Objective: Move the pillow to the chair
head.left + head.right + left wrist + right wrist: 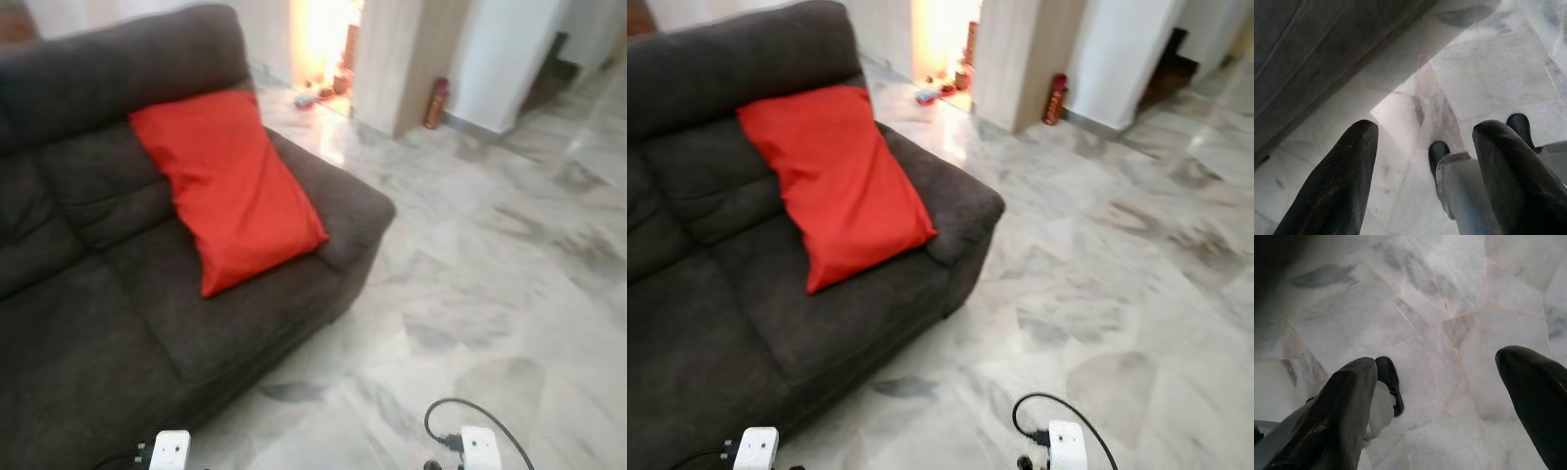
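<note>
You see one red pillow [227, 186] leaning on one dark sofa [88, 323]. Marble floor [509, 264] lies beside. Left gripper [1425, 171] and right gripper [1449, 406] hang spread apart.

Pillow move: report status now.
Left gripper and right gripper open, empty, hanging over marble floor. Red pillow leaning on dark sofa, against its armrest, untouched. Nothing blocking it.

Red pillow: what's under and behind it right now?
The red pillow leans on the dark sofa's backrest, its lower end on the seat cushion by the armrest. The cushion area beneath is covered, so anything tucked there can't be seen.
</note>
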You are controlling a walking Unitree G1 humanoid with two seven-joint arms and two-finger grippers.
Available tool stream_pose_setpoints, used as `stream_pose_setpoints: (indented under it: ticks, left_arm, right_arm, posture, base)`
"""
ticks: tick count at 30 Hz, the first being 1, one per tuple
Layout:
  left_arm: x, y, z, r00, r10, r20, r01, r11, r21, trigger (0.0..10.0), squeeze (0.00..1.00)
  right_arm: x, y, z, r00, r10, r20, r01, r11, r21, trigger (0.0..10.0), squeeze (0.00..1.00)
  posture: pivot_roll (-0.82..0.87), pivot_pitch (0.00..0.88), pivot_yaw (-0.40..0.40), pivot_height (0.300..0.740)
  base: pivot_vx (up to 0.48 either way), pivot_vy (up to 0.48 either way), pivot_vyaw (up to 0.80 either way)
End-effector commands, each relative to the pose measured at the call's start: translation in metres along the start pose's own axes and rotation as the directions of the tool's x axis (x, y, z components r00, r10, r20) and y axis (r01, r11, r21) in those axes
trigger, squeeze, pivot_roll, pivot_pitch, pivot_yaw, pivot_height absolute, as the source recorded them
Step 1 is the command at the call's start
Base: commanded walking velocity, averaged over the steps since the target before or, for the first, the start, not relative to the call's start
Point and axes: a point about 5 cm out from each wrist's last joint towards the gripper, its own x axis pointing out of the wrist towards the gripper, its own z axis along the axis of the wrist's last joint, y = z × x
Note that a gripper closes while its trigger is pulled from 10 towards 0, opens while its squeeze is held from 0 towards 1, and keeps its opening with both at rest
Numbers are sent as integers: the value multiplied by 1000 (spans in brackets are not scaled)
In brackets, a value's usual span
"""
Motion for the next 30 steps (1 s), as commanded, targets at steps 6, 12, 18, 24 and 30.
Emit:
stream_pose_setpoints:
  ticks: [6,12,18,24,30]
  left_arm:
    - [-2,1,-6,1000,-2,-25,3,1000,31,10000,0]
    - [-2,3,-6,1000,-1,-20,2,999,35,10000,0]
    - [-2,3,-6,1000,-1,-20,1,999,35,10000,0]
    - [-1,0,-4,1000,-3,-15,4,999,39,10000,0]
    - [0,-3,-3,1000,-6,-12,7,999,44,10000,0]
  right_arm:
    - [0,-2,0,1000,-3,2,3,1000,9,10000,0]
    - [0,-3,4,1000,-4,5,4,1000,8,10000,0]
    - [1,-3,6,1000,-3,8,3,1000,9,10000,0]
    - [1,-3,7,1000,-3,8,3,1000,11,10000,0]
    - [0,-5,7,1000,-6,9,5,1000,14,10000,0]
  posture:
    - [48,56,13,740]
    - [49,62,12,740]
    - [49,63,12,740]
    - [49,63,12,740]
    - [49,64,13,740]
  base:
    - [0,0,-763]
    - [0,0,-763]
    - [0,0,-763]
    - [0,0,-763]
    - [0,0,-761]
